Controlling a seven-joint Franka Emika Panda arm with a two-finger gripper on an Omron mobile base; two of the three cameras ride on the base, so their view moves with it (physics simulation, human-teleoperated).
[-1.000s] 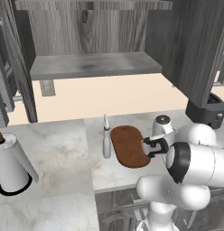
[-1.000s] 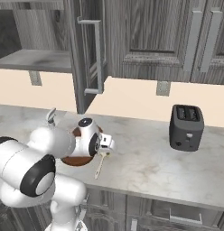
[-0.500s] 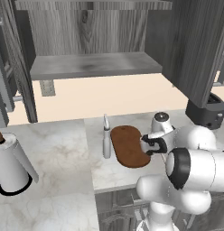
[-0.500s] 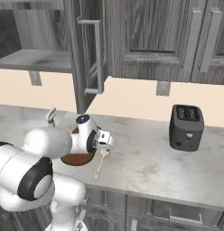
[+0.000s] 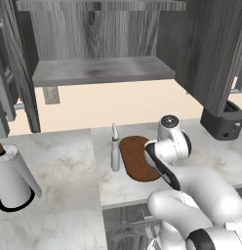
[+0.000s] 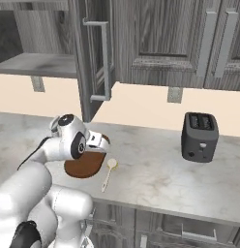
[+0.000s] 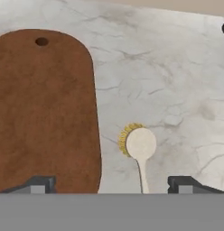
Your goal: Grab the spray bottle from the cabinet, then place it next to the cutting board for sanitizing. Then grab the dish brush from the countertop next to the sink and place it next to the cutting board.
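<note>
Back of pale marbled stone countertop [image 6: 156, 167]: bare strip up to the black two-slot toaster [image 6: 200, 137] | middle: flat oval reddish-brown cutting board [image 7: 44, 113], yellow-bristled wooden dish brush [image 7: 137, 146] just beside its right edge | board's left edge: slim upright pale spray bottle [image 5: 114, 149] | overhead: open dark grey cabinet door [image 6: 94, 53]

Even, flat rendered light, soft shadows, no glare; hand view slightly soft w/ coarse textures.

Board, bottle, brush on bench.
Oval brown cutting board [image 7: 44, 113] lies flat; spray bottle [image 5: 115, 148] upright at one side; dish brush [image 7: 138, 149] flat just beside the other.
</note>
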